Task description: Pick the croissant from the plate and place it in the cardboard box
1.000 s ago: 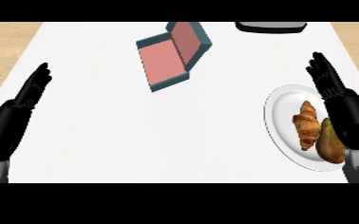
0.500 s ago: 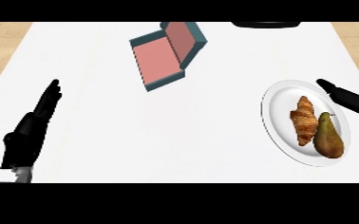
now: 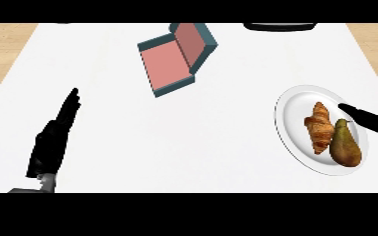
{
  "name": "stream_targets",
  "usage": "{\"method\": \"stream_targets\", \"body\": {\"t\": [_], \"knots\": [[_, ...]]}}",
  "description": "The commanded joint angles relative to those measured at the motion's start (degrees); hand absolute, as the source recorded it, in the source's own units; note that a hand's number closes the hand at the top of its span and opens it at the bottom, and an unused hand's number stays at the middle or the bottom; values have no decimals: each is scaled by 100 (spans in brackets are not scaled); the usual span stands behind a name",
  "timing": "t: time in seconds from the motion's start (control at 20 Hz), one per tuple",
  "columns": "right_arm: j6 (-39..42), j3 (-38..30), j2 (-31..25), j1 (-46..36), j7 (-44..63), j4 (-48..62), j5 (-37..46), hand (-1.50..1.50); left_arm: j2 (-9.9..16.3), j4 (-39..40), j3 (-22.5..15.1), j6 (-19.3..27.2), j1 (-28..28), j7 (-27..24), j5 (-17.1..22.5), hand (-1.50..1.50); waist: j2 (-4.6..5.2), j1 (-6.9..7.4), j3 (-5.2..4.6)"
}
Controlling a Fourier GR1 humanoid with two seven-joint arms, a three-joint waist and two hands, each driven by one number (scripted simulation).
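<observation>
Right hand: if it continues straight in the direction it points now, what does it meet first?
Probably the croissant. The right hand points left across the plate, just above the pear; its height is unclear.

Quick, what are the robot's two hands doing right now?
Left hand: open, fingers straight, holding nothing.
Right hand: only fingers show, straight over the plate, holding nothing.

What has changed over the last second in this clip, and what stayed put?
The right hand swung from upright beside the plate to lying across its right rim, fingers pointing at the croissant. The left hand shifted inward over the counter. Nothing was grasped. Croissant, pear and open cardboard box kept their arrangement.
</observation>
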Motion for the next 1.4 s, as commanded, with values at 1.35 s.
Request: {"method": "stream_targets", "body": {"t": [1.35], "knots": [[3667,1767,-894,-494,5014,-608,1877,-150,-562,-87,229,-211,-28,224,-675,0,-13,35,5]]}}
